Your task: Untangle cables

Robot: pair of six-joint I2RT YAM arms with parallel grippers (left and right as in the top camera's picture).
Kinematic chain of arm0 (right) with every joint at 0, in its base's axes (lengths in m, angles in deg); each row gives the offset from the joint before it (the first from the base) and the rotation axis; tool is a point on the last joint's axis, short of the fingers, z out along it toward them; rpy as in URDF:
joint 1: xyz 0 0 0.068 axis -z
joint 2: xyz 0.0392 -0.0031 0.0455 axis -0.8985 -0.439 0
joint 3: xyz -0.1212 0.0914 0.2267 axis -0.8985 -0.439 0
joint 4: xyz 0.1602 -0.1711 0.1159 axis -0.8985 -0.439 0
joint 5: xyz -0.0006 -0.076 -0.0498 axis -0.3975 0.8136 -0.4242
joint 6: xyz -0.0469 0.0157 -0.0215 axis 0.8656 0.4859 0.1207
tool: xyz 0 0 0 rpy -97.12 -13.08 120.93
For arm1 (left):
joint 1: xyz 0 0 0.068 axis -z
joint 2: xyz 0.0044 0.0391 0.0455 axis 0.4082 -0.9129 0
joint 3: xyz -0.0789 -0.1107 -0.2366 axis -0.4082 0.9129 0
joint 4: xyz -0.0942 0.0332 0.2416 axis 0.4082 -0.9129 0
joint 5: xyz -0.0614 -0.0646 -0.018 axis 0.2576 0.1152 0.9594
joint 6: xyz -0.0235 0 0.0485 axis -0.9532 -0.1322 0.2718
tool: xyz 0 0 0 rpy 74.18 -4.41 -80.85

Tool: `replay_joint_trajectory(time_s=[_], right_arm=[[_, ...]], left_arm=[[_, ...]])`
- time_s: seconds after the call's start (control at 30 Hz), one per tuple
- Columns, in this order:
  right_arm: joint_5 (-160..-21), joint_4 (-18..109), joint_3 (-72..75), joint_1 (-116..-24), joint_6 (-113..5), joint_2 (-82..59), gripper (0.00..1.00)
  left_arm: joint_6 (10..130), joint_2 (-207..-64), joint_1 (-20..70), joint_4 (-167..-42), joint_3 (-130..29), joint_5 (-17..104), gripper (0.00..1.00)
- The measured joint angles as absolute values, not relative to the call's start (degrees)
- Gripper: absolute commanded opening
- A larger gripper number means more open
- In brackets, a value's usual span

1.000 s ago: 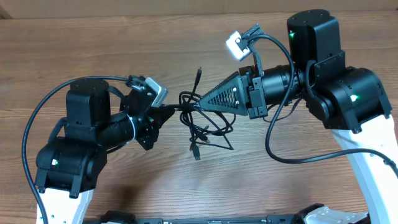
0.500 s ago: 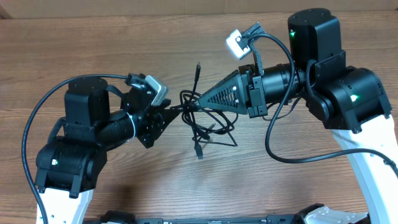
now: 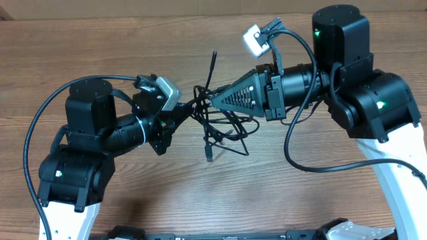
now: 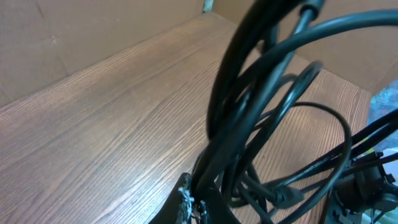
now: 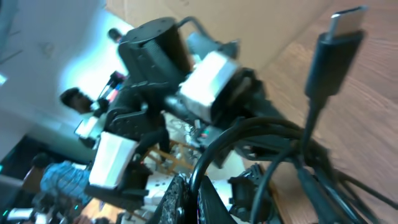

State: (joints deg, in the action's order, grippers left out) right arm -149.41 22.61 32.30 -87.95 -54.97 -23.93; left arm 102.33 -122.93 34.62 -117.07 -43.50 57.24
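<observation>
Black cables (image 3: 223, 127) bunched between | left claw (image 3: 185, 115) grasping them | right claw (image 3: 212, 100) grasping them

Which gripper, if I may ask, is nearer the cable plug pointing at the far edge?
Right. The right gripper sits just nearer the robot than the plug; the left gripper lies farther back and leftward.

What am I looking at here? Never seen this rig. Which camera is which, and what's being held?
A left arm and right arm stand at a wooden table, each ending in a two-finger gripper. The wide picture comes from a fixed camera overhead; the two close-ups come from cameras on each wrist. A tangle of thin black cables spans the gap between the arms. The left gripper and right gripper each pinch part of it. The right wrist view shows a USB-C plug close up.
</observation>
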Motion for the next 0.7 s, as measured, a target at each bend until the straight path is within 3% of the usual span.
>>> replay_joint_trajectory(time_s=[0.3, 0.7], right_arm=[[-136.3, 11.4, 32.3, -79.7, -51.5, -23.9, 0.04], [-122.1, 6.9, 32.3, -71.4, -46.0, -23.9, 0.04]], left_arm=[[102.1, -122.8, 34.6, -118.5, -43.5, 57.4, 0.04], [102.1, -116.4, 34.6, -119.1, -43.5, 56.3, 0.04]])
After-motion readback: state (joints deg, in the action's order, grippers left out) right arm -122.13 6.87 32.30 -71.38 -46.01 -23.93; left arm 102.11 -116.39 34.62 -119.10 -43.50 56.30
